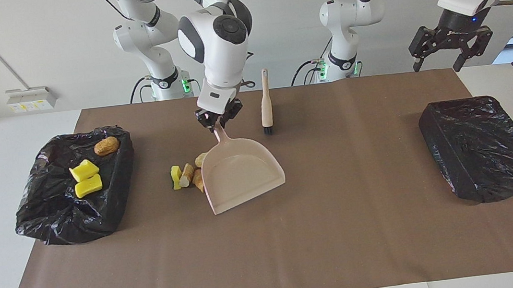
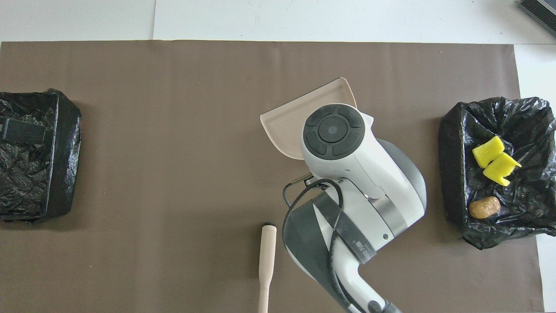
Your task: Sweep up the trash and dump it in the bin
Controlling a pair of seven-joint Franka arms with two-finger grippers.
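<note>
four loose chunks of trash [image 1: 188, 175] lie on the brown mat [image 1: 324, 233], a yellow one and tan-brown lumps bunched together, and the dustpan [image 1: 240, 174] hangs right beside them on the side away from the right arm's end of the table. the right gripper [image 1: 218, 117] is clamped on the dustpan's handle, which slants up toward the robots, so the pan's wide lip points away from them and is held well above the mat. in the overhead view the arm's own body covers the chunks and most of the pan, so how flat the lip is held cannot be read there.

three pieces already rest in the black bin [image 1: 48, 221] at the right arm's end: two yellow foam blocks [image 1: 85, 178] and one brown lump [image 1: 106, 145]. that suggests the pan is being carried past the remaining cluster, to be put down for another load, with the bin near enough for a short carry.

the brush [image 1: 265, 104] lies untouched on the mat, nearer to the robots than the pan, bristles toward the pan, within reach of either arm. the left gripper [image 1: 436, 52] hangs spread wide and holding nothing, up over the table edge near the second black bin [image 1: 484, 147]; that arm waits. my guess is that it is the one to fetch the brush, since the right one is busy carrying the pan.
</note>
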